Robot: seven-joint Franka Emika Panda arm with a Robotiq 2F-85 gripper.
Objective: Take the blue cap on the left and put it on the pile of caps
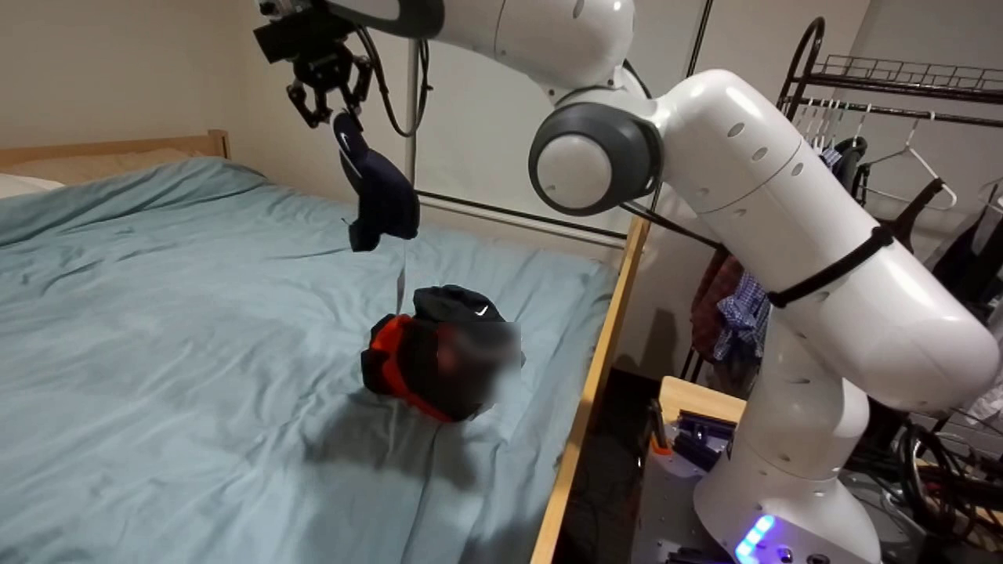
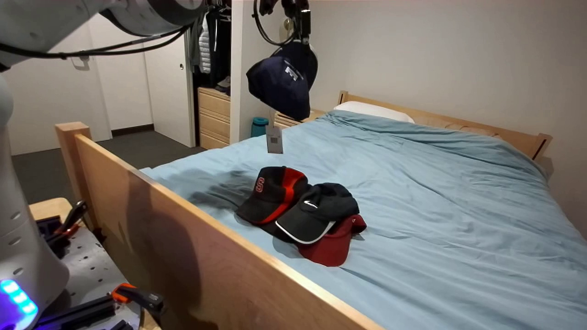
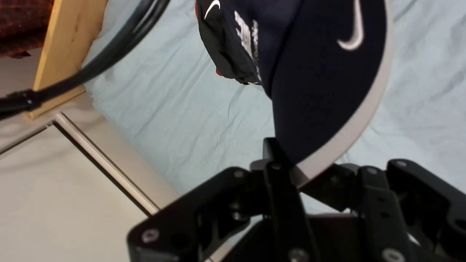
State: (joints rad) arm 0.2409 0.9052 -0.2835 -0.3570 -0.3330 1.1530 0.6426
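Bed point(image 2: 449, 197), footboard point(image 2: 215, 261) between robot base point(image 2: 30, 256) and cap pile point(image 2: 316, 213).

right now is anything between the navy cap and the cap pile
Nothing visible: the navy cap hangs from the end effector with open air down to the cap pile, only the cap's tag dangling below.

- the blue cap point(image 2: 278, 87), navy with white front lettering and a white swoosh on its brim, hung aloft by that brim, crown lowermost.
- the pile of caps point(image 2: 323, 208), black and red, lay overlapping below.
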